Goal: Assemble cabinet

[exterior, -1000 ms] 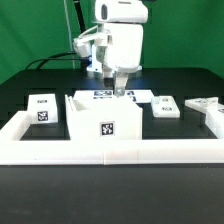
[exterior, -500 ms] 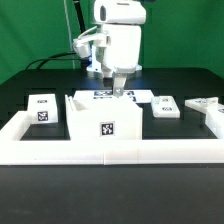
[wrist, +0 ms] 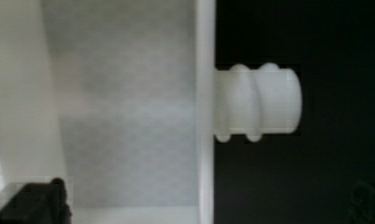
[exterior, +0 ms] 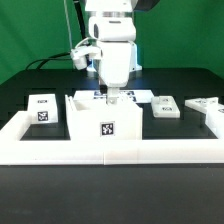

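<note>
I judge the cabinet, at the table's six o'clock against the rail frame, to be rigid, light, slick plastic, best pinched across its twelve-o'clock wall, where my gripper hangs, fully open.

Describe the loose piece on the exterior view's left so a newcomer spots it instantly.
Find the big white cabinet body at the front of the black table. On the exterior view's left of it lies a small white panel with a square tag, the only loose piece on that side.
</note>
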Controlling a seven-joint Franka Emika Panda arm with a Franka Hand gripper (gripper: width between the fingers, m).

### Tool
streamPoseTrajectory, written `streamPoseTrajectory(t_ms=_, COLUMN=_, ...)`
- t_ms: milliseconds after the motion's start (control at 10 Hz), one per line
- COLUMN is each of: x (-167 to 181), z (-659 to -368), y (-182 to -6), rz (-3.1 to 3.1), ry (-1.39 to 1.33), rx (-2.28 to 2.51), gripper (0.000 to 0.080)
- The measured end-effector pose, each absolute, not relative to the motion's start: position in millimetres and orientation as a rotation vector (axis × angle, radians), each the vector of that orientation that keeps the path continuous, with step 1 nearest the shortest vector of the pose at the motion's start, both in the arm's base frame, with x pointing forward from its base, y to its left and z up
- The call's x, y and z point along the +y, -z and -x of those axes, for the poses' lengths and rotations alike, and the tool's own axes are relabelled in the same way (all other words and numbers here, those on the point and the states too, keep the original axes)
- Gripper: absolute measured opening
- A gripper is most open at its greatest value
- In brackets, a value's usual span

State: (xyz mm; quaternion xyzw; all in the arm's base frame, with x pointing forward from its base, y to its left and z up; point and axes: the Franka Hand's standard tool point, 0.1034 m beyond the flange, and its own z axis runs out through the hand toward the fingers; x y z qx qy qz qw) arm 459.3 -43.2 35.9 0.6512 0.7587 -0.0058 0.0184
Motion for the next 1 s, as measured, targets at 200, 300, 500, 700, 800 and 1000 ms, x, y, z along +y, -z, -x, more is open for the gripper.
streamPoseTrajectory(t_ms=200, x=-41.9, z=-455.4, y=-28.3, rz=-2.03, ry=0.026, rx=2.366, gripper=0.0798)
streamPoseTrajectory(t_ms=300, x=-41.7, z=-456.3, y=-25.5, rz=-2.032, ry=0.028, rx=2.369, gripper=0.0798)
streamPoseTrajectory(t_ms=500, x=-41.4, z=-455.8, y=-19.0, rz=-2.039, ry=0.034, rx=2.375, gripper=0.0784)
streamPoseTrajectory(t_ms=700, x=-40.6, z=-457.6, y=-20.1, rz=-2.038, ry=0.032, rx=2.373, gripper=0.0612)
streamPoseTrajectory(t_ms=800, x=-40.1, z=-457.6, y=-20.0, rz=-2.037, ry=0.032, rx=2.374, gripper=0.0428)
streamPoseTrajectory(t_ms=1000, x=-40.4, z=-457.2, y=-19.5, rz=-2.039, ry=0.033, rx=2.374, gripper=0.0286)
